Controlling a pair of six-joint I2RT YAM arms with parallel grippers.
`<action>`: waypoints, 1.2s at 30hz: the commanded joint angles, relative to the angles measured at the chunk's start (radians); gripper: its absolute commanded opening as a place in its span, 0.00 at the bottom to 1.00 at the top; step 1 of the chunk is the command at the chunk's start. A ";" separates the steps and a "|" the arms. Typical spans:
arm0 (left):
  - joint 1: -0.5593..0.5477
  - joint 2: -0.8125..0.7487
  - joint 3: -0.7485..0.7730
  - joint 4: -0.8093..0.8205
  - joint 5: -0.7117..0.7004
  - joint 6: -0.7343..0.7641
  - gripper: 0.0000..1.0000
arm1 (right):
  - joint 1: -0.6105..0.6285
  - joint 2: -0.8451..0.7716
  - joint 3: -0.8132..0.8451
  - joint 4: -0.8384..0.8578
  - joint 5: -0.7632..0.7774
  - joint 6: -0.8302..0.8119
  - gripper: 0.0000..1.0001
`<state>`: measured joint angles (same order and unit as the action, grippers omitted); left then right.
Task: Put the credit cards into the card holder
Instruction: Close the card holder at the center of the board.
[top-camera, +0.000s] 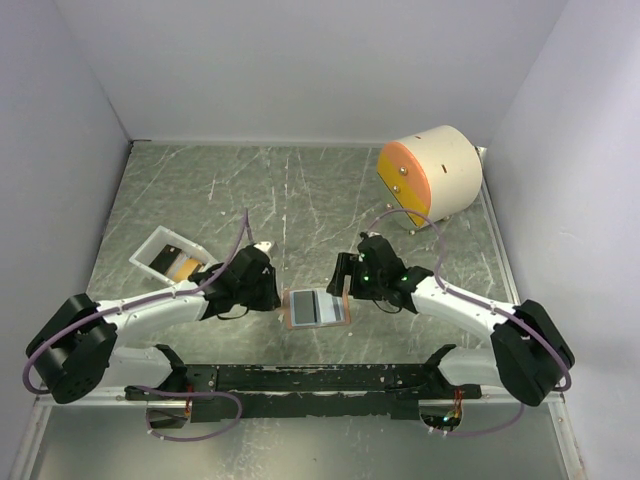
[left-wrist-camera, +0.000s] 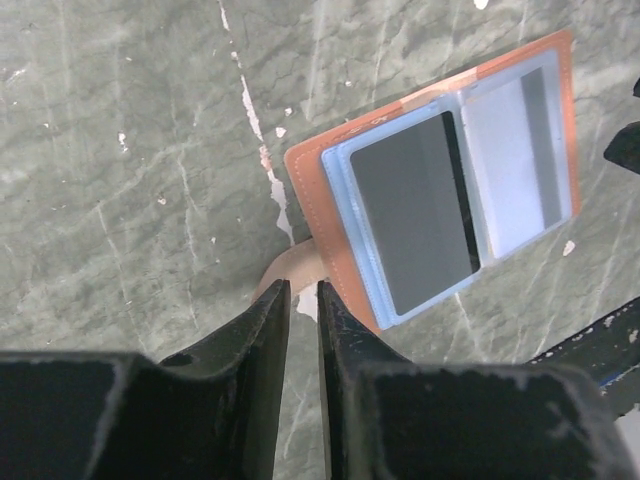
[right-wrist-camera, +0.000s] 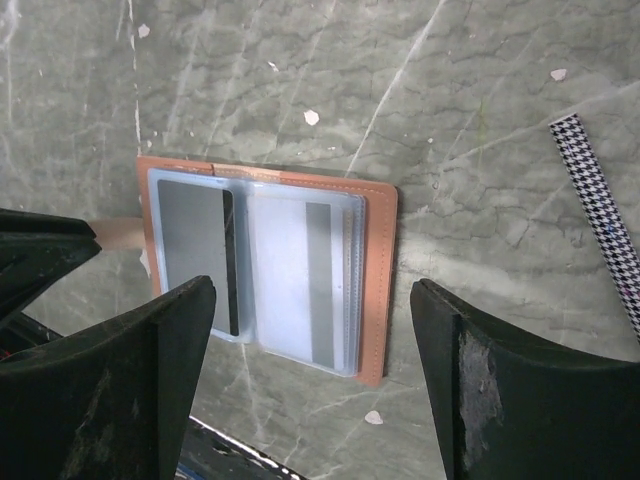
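Right end effector (right-wrist-camera: 312, 330) is wide open, empty, right over the card holder (top-camera: 316, 308), which lies open flat on the worktop (top-camera: 300, 190) btw both arms, long axis left-right. Left end effector (left-wrist-camera: 297, 300) is barely parted, holding nothing. Loose credit cards (top-camera: 178, 262) sit in a white tray (top-camera: 150, 248), closer to the left arm imo.

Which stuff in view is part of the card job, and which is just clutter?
Job:
- card holder, open flat
- dark card and light card in its sleeves
- more cards in the white tray

Lying about:
- cream cylinder
- houndstooth strip
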<state>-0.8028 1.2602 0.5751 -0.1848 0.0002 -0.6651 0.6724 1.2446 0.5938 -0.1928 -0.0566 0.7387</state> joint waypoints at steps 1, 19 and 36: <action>-0.009 0.014 -0.015 -0.018 -0.039 0.024 0.27 | -0.013 0.035 -0.026 0.026 -0.005 -0.017 0.80; -0.009 0.024 -0.089 0.047 -0.036 0.001 0.19 | -0.020 0.051 -0.134 0.283 -0.179 0.024 0.79; -0.009 0.033 -0.090 0.087 0.006 -0.012 0.19 | -0.028 -0.083 -0.192 0.457 -0.370 0.190 0.76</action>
<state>-0.8032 1.2842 0.4999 -0.1440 -0.0158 -0.6643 0.6491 1.1839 0.4297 0.1902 -0.3656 0.8795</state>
